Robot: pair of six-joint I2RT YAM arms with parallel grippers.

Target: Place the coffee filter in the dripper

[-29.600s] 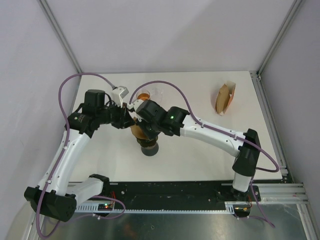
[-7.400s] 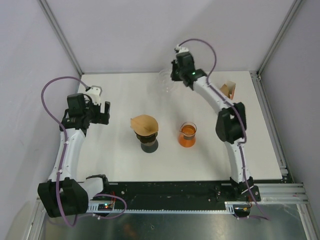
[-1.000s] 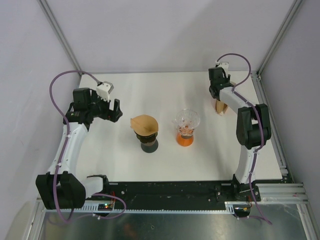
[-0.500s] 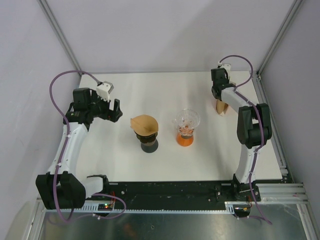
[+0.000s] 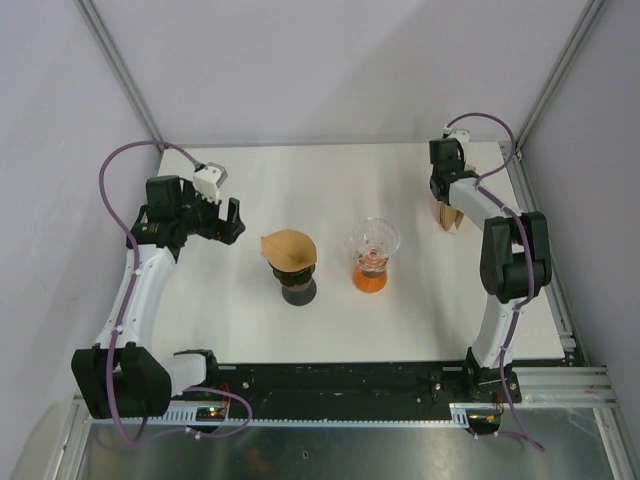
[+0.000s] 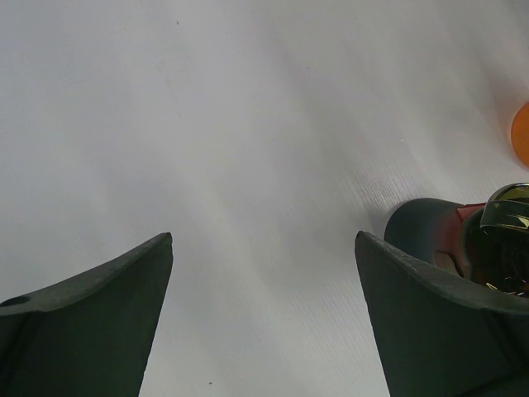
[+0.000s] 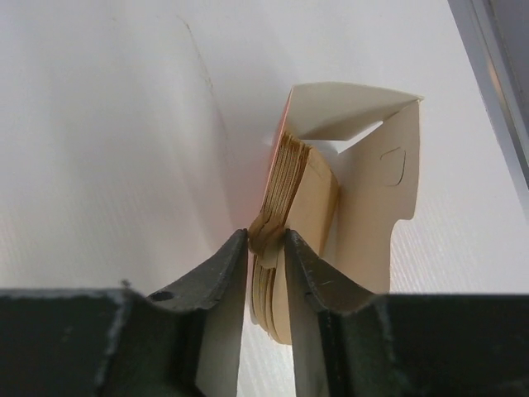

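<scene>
Top view first: the glass dripper (image 5: 375,237) sits on an orange beaker (image 5: 370,278) about mid-desk (image 5: 330,180). Nothing papery shows inside it. Just to its left there's a brown paper cone (image 5: 288,246) resting on a dark round base (image 5: 298,291). The left gripper (image 5: 233,220) hangs off to the left of that cone, not touching anything. The right gripper (image 5: 447,203) is way over at the far right edge, nose down on the coffee filter stack (image 5: 449,217), well apart from the dripper.

Left wrist cam: both fingers (image 6: 91,322) are spread wide with just bare desk between them, so that gripper is holding nothing. The dark base pokes in at the right, next to the right-hand finger, plus a sliver of orange at the frame edge.

Right wrist cam: this is the good one. The filters stand on edge in a white card box (image 7: 376,190) with its flap folded up. The gripper's fingers (image 7: 216,281) are squeezed nearly together, pinching the near edge of the stack. Can't tell whether it's one sheet or a few.
</scene>
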